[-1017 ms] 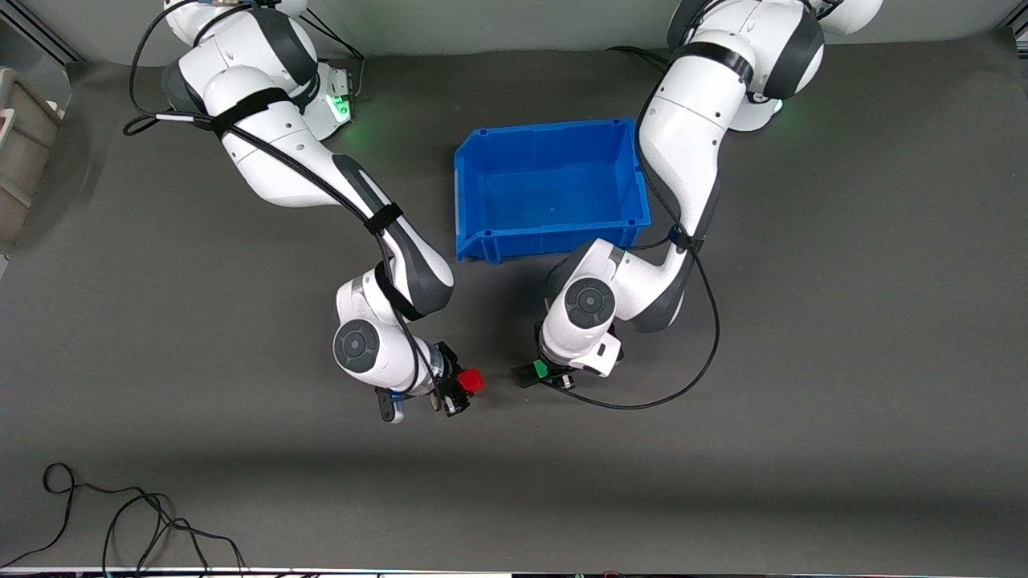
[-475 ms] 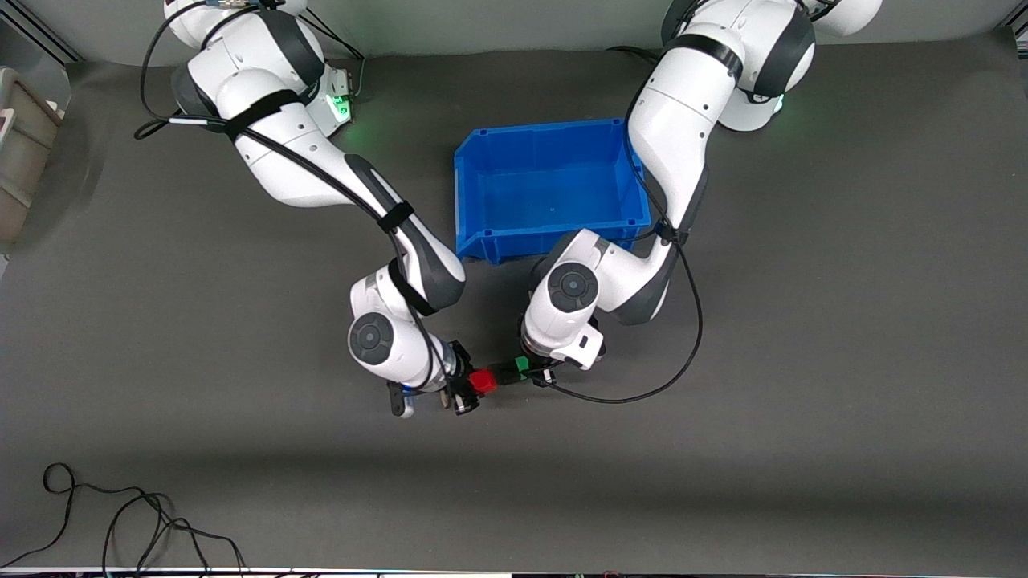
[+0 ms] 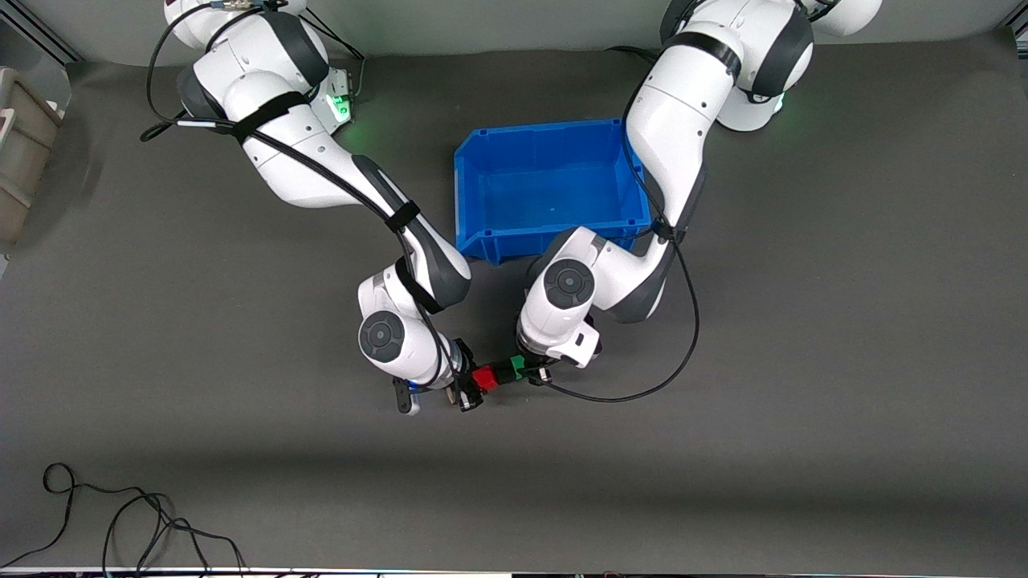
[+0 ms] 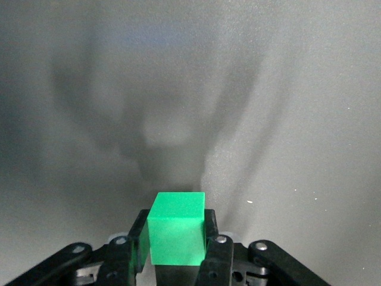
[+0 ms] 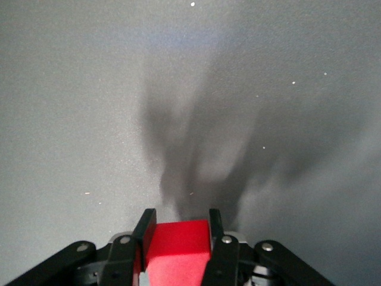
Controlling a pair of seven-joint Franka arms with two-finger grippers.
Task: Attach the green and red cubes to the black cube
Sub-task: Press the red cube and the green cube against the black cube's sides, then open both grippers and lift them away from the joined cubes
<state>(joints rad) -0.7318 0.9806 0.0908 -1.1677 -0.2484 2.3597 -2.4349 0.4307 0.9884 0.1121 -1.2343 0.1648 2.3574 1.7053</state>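
Note:
Over the table's middle, nearer the front camera than the bin, three small cubes sit in a row. My right gripper (image 3: 472,387) is shut on the red cube (image 3: 484,377); between its fingers the right wrist view shows that red cube (image 5: 177,244). My left gripper (image 3: 528,372) is shut on the green cube (image 3: 519,367), which fills the left wrist view's jaws (image 4: 177,229). The black cube (image 3: 503,372) lies between them, joined to the green cube's side, and the red cube presses against its free side.
An empty blue bin (image 3: 482,241) stands just farther from the front camera than both wrists. A loose black cable (image 3: 120,514) lies near the table's front edge toward the right arm's end. A beige container (image 3: 16,152) sits past that end.
Both grippers have moved toward each other. The gap between the red cube and the black-and-green pair has closed, and the cubes now meet.

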